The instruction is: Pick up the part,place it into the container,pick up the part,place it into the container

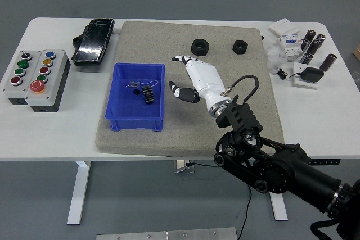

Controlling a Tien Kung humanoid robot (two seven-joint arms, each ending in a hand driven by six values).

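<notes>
A blue bin (119, 117) stands on the left part of the grey mat (236, 82). A black gear-like part (148, 95) and a small dark piece (135, 87) lie inside it. Two black hex nuts, one (199, 46) to the left and one (241, 45) to the right, sit at the mat's far edge. My right hand (188, 77), white with black fingertips, hovers over the mat just right of the bin, fingers spread and empty. The left nut is a short way beyond the fingertips. The left arm is out of view.
A grey button box (35, 78) sits at the table's left. A black device (94, 40) lies behind the bin. Small cylinders, white parts and a black adapter (304, 49) crowd the right end. My black forearm (275, 164) crosses the near edge.
</notes>
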